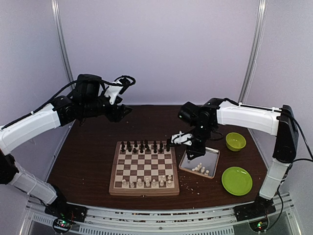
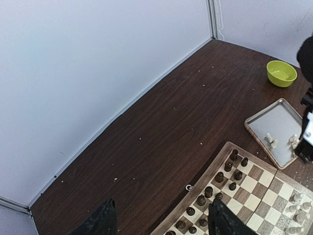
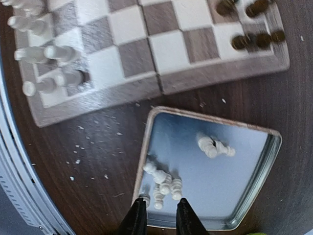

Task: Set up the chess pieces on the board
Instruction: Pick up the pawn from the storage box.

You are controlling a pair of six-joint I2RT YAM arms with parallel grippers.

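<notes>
- The chess pieces [image 3: 164, 186] are lying in a small heap in the metal tray [image 3: 244, 196]. Two more are lying together a bit farther in. Others are already standing along the near row of the board [image 1: 144, 164].
- The tray is sitting on the worktop [image 1: 83, 156], just beside the board's right edge.
- The right pincer [image 3: 159, 220] is hanging right over the heap. Its two fingers are pointing down with only a narrow gap between them, and nothing is sitting in that gap.
- The left pincer [image 2: 161, 223] is hanging high above the far left of the worktop, spread wide and holding nothing.
- I am thinking these pieces are very light, hard and smooth, so they are likely to roll or skid on the shiny tray if bumped.
- They are lying on their sides and touching each other, so grabbing just one is looking tricky.
- I am guessing the best hold is across the thin middle of a piece at the edge of the heap, squeezing gently so it is not popping out.
</notes>
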